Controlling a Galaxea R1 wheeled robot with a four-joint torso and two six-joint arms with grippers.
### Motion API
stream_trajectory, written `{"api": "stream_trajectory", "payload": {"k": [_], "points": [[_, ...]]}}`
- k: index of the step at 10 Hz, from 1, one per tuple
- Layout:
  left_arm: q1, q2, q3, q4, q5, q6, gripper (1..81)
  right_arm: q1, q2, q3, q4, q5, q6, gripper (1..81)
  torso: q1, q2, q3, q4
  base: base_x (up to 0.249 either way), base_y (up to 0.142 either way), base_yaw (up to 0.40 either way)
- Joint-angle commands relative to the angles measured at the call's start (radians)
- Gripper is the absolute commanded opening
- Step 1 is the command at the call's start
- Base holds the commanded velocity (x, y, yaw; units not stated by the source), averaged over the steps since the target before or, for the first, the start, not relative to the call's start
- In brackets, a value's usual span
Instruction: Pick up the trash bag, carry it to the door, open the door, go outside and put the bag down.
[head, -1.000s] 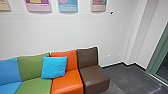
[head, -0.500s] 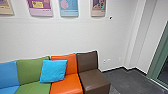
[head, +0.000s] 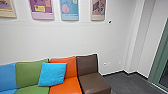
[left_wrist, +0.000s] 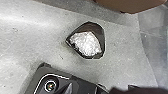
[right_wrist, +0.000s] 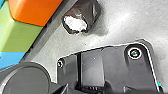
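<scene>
Trash bag (right_wrist: 76, 23) on the floor (right_wrist: 120, 25) beside the seats (right_wrist: 37, 11), likely awaiting collection; green frame (head: 160, 58) at three o'clock; each tool's state, I can't tell!

Count in the head view: four wall posters (head: 70, 10), four seats (head: 93, 83), one cushion (head: 52, 74), one green frame (head: 159, 65) and one small black wall fitting (head: 110, 22); count in the right wrist view: one dark trash bag (right_wrist: 79, 12).

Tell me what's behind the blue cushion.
Behind the cushion are parts of the green backrest and the orange backrest. It hides most of the line where they meet; anything small tucked behind it can't be seen.
</scene>
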Motion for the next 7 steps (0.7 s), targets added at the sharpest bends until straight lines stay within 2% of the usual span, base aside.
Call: {"api": "stream_trajectory", "payload": {"k": [1,4,7], "points": [[-0.110,-0.022,0.006,-0.019,0.064,-0.004,81.1,0.059,-0.048,0.035,0.012,-0.057,-0.001,81.1,0.061,-0.095,-0.092,0.000,0.000,0.000,0.000],[-0.113,-0.022,0.006,-0.016,0.062,-0.004,81.1,0.059,-0.048,0.035,0.013,-0.057,-0.001,81.1,0.117,-0.187,-0.160,0.000,0.000,0.000,0.000],[-0.148,-0.028,0.002,-0.027,0.064,-0.006,81.1,0.062,-0.077,0.084,0.012,-0.053,-0.001,81.1,0.189,-0.299,-0.266,0.000,0.000,0.000,0.000]]}}
